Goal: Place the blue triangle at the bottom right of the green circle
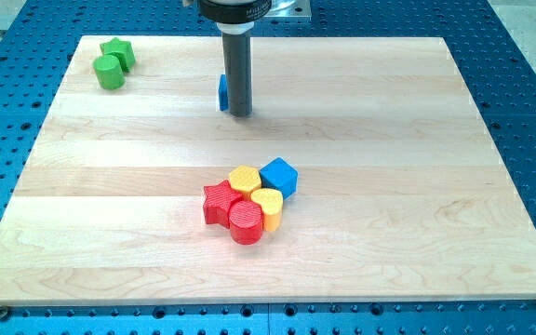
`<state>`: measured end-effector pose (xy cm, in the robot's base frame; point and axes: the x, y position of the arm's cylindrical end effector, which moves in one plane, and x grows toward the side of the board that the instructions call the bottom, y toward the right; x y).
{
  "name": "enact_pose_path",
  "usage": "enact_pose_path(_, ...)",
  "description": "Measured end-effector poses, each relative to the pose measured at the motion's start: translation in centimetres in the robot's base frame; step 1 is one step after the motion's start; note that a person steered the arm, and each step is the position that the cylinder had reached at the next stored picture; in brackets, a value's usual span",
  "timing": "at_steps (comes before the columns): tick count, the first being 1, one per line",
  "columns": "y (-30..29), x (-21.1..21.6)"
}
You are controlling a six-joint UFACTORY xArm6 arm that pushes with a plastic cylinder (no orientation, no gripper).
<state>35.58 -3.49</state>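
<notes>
Blue triangle (221,91): showing only as a thin blue sliver, sitting on the far half of the bench, a little left of centre; its shape cannot be made out because the rod is covering most of it.
My tip (239,113): resting on the bench just right of the blue triangle, apparently touching it; there is no claw on this arm, so no claw state can be told.
Rod (237,73): standing upright and dark, coming down from the mount at the far edge of the view, which is cut off by the frame.
Green circle (109,72): lying in the far left corner, well apart from the blue triangle.
Green star (118,52): sitting just behind the green circle, touching it.
Containers: I am seeing only the flat wooden bench (389,186) carrying the blocks.
Near cluster: five blocks are huddling together near the centre, touching: blue cube (279,177), yellow hexagon (245,179), yellow heart (267,207), red star (218,203), red cylinder (246,223).
Hidden parts: the red cylinder is overlapping the yellow heart and the red star.
</notes>
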Motion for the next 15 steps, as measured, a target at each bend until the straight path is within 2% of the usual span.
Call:
enact_pose_path(2, 2.0, -8.5)
enact_pose_path(3, 0.9, -9.1)
enact_pose_path(4, 3.4, -7.5)
enact_pose_path(5, 7.2, -3.8)
enact_pose_path(6, 3.3, -1.6)
enact_pose_path(7, -1.4, -4.3)
enact_pose_path(8, -3.0, -6.4)
enact_pose_path(10, -4.2, -6.4)
enact_pose_path(12, -12.1, -6.1)
enact_pose_path(13, -12.7, -6.1)
enact_pose_path(14, -12.5, -5.4)
enact_pose_path(15, -5.1, -2.6)
